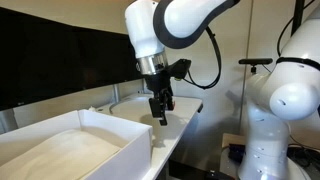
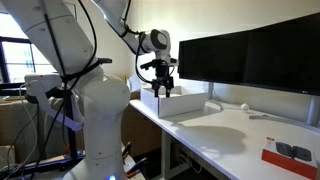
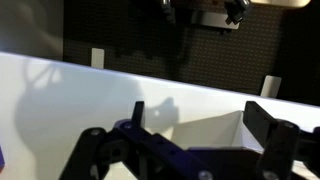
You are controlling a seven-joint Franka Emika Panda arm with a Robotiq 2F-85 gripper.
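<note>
The claw (image 1: pixel 160 116) hangs wide open and empty just beside the white box (image 2: pixel 176 103) on the table (image 2: pixel 232 132) (nothing is grabbed yet), so the work has hardly begun.

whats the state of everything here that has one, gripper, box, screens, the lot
black two-finger gripper: open, holding nothing, hovering
white rectangular open-topped box: upright on the white desk, just beside the gripper, no lid, contents unclear
black computer monitors: screens dark
flat red box: lying flat near the desk edge
</note>
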